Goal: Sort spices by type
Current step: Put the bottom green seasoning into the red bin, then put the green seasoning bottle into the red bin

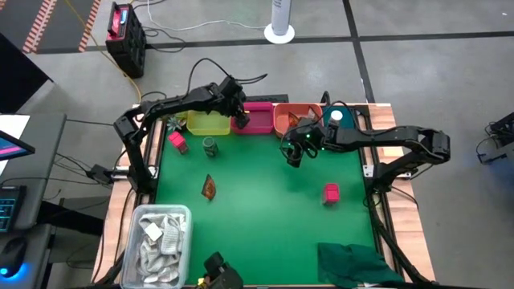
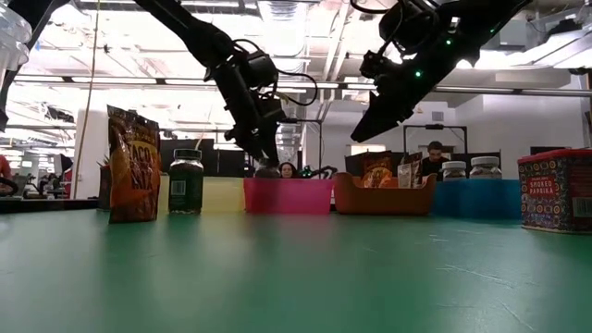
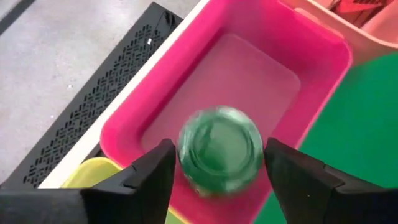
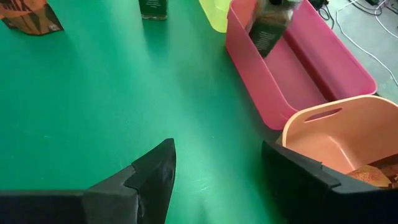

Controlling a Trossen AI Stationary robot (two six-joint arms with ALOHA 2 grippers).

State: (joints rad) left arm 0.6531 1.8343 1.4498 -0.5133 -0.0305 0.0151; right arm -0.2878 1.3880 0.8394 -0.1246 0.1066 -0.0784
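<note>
High view: pink tray (image 1: 259,122) taken as landmark on the green surface (image 1: 265,209).
Left claw (image 3: 217,168): above the pink tray's near end, fingers apart around a dark green jar (image 3: 220,151), no clear contact.
Right claw (image 1: 295,152): beside the pink tray, raised, fingers apart, empty.
Second green jar (image 1: 210,146): outside the tray, upright.
Packet (image 1: 208,188): farther from the tray.
Pink boxes (image 1: 177,141) (image 1: 331,193): both on the surface.

Left claw (image 2: 262,153) above pink tray (image 2: 288,196), right claw (image 2: 370,120) higher.
</note>
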